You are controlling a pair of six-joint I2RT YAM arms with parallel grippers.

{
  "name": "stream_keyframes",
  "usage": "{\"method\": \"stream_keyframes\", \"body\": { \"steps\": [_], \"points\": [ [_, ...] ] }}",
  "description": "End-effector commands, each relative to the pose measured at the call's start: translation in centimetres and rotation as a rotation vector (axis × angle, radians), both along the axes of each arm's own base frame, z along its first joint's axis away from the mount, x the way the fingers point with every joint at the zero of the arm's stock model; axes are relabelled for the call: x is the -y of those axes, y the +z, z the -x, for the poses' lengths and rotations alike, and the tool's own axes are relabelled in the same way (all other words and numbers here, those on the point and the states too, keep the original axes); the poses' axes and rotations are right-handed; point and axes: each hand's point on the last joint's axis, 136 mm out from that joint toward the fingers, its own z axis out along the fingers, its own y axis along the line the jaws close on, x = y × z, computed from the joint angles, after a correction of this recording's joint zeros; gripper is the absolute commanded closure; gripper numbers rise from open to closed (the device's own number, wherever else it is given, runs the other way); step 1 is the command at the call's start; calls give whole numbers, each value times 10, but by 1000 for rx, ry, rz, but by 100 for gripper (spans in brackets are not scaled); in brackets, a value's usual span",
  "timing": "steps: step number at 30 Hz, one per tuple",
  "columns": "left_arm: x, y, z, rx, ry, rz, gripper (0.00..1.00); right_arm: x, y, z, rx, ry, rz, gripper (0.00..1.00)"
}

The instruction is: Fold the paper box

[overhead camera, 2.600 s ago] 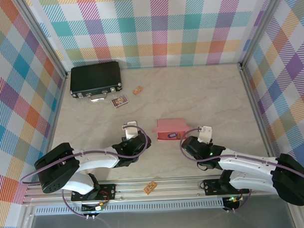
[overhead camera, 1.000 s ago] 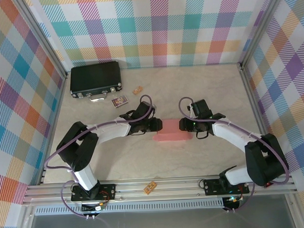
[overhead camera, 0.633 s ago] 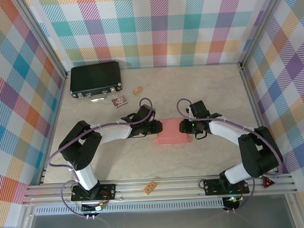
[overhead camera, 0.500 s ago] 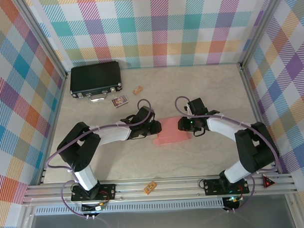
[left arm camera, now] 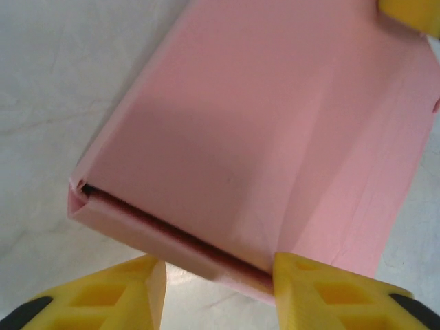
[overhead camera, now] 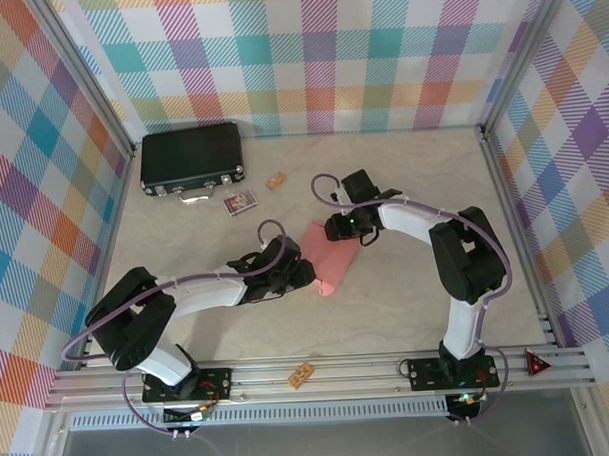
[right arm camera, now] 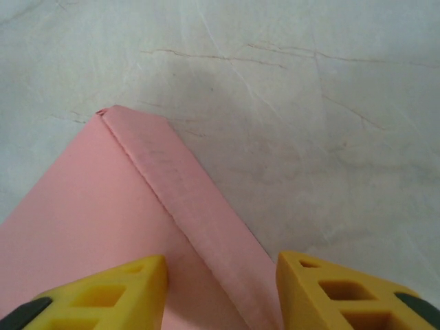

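The salmon-pink paper box (overhead camera: 326, 257) lies closed and flat on the table, turned on a diagonal. My left gripper (overhead camera: 304, 275) is at its near end. In the left wrist view the box (left arm camera: 261, 124) has a dark slit along its near edge, and the left gripper (left arm camera: 220, 292) stands open there, its right fingertip (left arm camera: 323, 289) touching that edge. My right gripper (overhead camera: 336, 230) is at the far end. In the right wrist view it (right arm camera: 220, 295) is open, straddling the long side of the box (right arm camera: 89, 206).
A black hard case (overhead camera: 191, 157) lies at the back left, with a small printed card (overhead camera: 240, 201) and a small wooden block (overhead camera: 275, 180) beside it. Another block (overhead camera: 301, 374) rests on the front rail. Plaid walls close three sides.
The box has swung from lying crosswise to a diagonal. The right gripper moved left and farther back; the left gripper drew back toward the near side. The right jaws narrowed slightly and are widening again; the left jaws have opened much wider.
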Motion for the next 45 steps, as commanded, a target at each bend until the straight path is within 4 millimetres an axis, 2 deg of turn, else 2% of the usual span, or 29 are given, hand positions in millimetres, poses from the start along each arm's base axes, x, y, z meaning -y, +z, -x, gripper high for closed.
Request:
{"method": "stream_keyframes", "body": {
  "steps": [1,5,8,10,12,14,16,21,24,27,29,32,37,45],
  "points": [
    [-21,4,16,-14,16,-66,50,14,0,0,-1,-19,98,51],
    [-41,34,7,94,21,-154,39,27,26,-5,45,-73,106,47],
    [-58,44,-6,131,7,-236,35,42,39,0,50,-127,83,46],
    [-60,48,-20,153,-36,-234,34,50,45,9,49,-154,55,45],
    [-57,55,-34,188,-97,-231,29,55,48,23,44,-168,14,44],
    [-45,67,-49,261,-166,-208,23,59,49,35,31,-183,-18,43],
    [-38,70,-62,295,-224,-218,19,64,47,50,6,-207,-36,43],
    [-13,53,-86,264,-349,-181,19,58,39,89,-54,-217,-187,42],
    [-2,44,-93,242,-395,-156,20,59,35,106,-65,-240,-258,41],
    [9,39,-92,229,-432,-114,22,58,31,117,-74,-270,-328,38],
    [15,35,-90,208,-449,-82,28,52,29,122,-87,-269,-393,38],
    [21,30,-83,167,-445,-26,34,45,25,122,-102,-283,-469,38],
    [18,22,-70,128,-369,51,38,28,25,114,-123,-264,-566,38],
    [21,29,-38,119,-275,143,42,20,12,98,-147,-256,-548,38]
  ]
}}
